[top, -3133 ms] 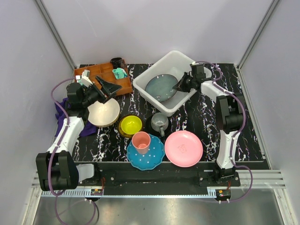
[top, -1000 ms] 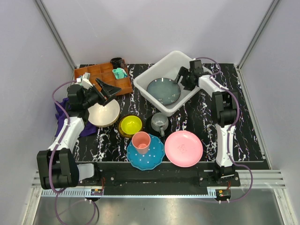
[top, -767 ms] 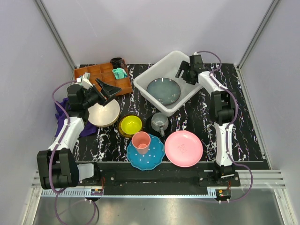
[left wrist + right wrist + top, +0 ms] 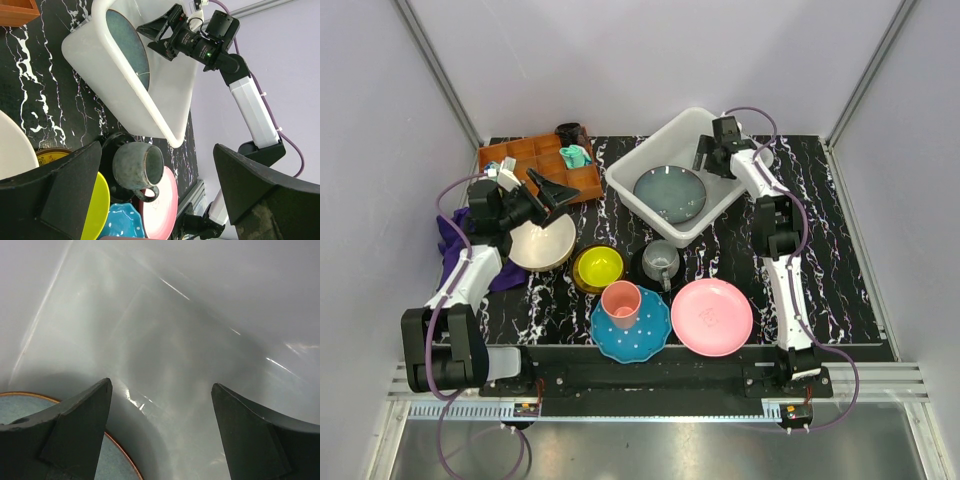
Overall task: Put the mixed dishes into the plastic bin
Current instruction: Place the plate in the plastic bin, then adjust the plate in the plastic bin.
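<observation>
Looking at one dish in the bin, both claws wide open

We see the grey-blue plate [image 4: 669, 194] lying on the floor of the plastic bin [image 4: 620, 190]. Our right claw [image 4: 706, 160] hangs over the bin's far right side, just beside the plate's edge, jaws spread wide with nothing between them. Our left claw [image 4: 557, 190] is spread just as wide and empty, up over the far rim of the cream bowl [image 4: 542, 243]. Out on the worktop [image 4: 840, 250] we've got the small yellow bowl [image 4: 598, 267] beside the cream one, the grey mug [image 4: 661, 260] on the black saucer [image 4: 642, 268], the pink cup [image 4: 621, 303] standing on the blue white-dotted plate [image 4: 640, 335], and the pink plate [image 4: 712, 316] just beside that.
</observation>
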{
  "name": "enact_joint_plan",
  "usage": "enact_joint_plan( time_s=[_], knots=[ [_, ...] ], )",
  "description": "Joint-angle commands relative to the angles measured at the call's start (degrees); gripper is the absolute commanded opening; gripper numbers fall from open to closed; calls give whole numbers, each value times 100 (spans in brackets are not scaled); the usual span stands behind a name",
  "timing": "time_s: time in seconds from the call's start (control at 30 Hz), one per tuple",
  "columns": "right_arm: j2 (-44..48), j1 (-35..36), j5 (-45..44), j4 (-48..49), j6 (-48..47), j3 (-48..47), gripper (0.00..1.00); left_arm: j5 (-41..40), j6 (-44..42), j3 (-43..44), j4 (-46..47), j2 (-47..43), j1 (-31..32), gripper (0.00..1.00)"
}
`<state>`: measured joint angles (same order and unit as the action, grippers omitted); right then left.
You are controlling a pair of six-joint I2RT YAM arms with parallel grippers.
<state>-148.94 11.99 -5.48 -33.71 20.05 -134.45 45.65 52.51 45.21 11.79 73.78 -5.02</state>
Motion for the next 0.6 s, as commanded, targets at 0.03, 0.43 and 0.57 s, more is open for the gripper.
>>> enact_joint_plan(
  time_s=[0.03,0.43,0.57],
  knots=[
    [14,207,90,-144,-458,-81,91,199,5,-39,438,49,-35,96],
    [533,383,-67,-153,-590,533,92,322,40,-170,508,-21,-122,96],
    [674,392,-138,-109,-608,754,92,339,66,-214,543,-74,-149,96]
  ],
)
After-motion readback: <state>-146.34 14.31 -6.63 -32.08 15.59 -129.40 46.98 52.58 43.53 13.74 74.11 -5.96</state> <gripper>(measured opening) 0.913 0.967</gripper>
